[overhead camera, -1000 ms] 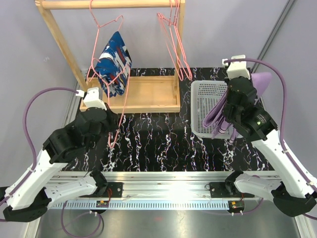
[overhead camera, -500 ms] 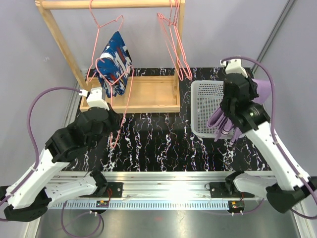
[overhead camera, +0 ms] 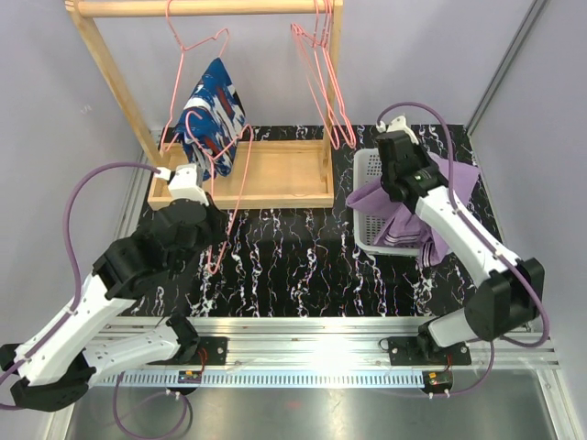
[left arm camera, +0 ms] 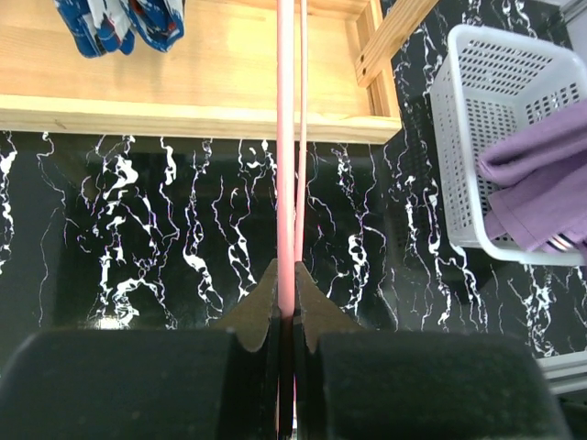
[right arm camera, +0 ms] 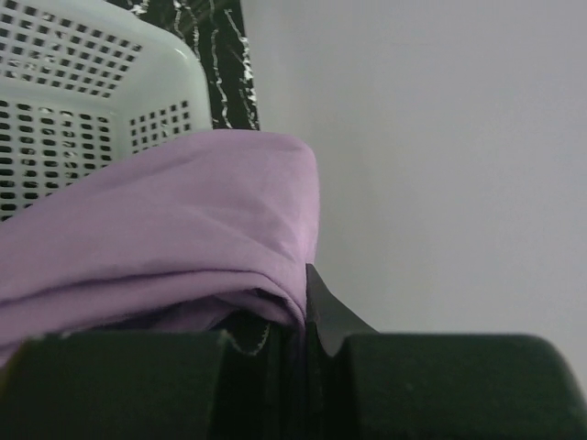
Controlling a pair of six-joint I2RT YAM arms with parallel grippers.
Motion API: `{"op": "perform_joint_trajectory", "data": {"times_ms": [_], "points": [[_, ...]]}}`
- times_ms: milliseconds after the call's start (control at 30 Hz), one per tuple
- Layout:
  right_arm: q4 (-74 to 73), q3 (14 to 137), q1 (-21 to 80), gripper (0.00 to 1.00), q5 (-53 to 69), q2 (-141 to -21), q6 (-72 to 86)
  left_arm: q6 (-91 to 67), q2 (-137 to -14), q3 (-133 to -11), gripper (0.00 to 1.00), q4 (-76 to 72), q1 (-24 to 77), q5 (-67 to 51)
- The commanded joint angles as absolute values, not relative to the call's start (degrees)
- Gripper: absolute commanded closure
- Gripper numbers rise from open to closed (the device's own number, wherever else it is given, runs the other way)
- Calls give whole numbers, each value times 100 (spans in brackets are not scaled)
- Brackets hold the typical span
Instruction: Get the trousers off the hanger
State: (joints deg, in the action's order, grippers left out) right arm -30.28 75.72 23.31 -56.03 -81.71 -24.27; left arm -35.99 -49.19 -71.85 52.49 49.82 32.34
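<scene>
The lilac trousers hang from my right gripper, which is shut on a fold of them over the white basket. Part of the cloth drapes over the basket's right rim. The dark blue splashed trousers hang on a pink hanger from the wooden rail. They show at the top left of the left wrist view. My left gripper is shut on the wire of a pink hanger that slants up past the blue trousers.
A wooden rack with a tray base stands at the back. Several empty pink hangers hang at the rail's right end. The basket sits right of the tray, by the grey wall.
My right arm has swung left and toward the back, carrying the lilac trousers from the basket's right side to over it. My left gripper has shifted slightly with the hanger.
</scene>
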Motion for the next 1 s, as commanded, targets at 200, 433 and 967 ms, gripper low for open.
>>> {"op": "perform_joint_trajectory", "data": {"times_ms": [200, 433, 967], "points": [[-2926, 8454, 2347, 100, -5037, -9640, -1645, -3445, -4878, -6987, 100, 4667, 4746, 2953], [-2639, 8667, 2347, 100, -5080, -9652, -809, -3410, -4738, -6970, 100, 4763, 4658, 2883], [-2093, 9027, 2241, 100, -5467, -9907, -238, -3498, -4456, -6820, 100, 4834, 4614, 2856]]}}
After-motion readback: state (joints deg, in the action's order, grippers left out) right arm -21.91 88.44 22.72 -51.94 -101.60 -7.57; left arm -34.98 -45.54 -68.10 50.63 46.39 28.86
